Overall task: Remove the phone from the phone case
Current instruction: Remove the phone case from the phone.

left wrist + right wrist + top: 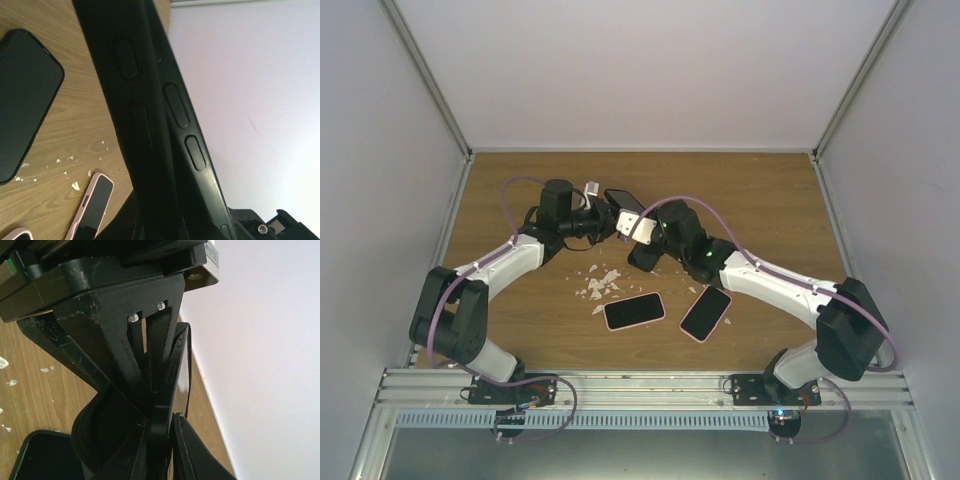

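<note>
A black phone in a black case (623, 199) is held above the table between my two grippers. My left gripper (604, 216) is shut on the case, whose side with raised buttons (175, 107) fills the left wrist view; its own fingers are hidden there. My right gripper (633, 227) comes from the right and is shut on the phone's lower edge (172, 390), its fingers (195, 450) pinching it from both sides. A thin case lip (188, 360) stands slightly off the glossy screen. The left gripper's body (115, 295) fills the top of the right wrist view.
A second black phone (645, 258) (22, 100) lies flat under the right arm. Two pink-cased phones (634, 310) (705, 313) lie nearer the front; both show in the left wrist view (95, 202), one only by its corner. White scraps (600, 285) are scattered on the wooden table (760, 200). White walls enclose it.
</note>
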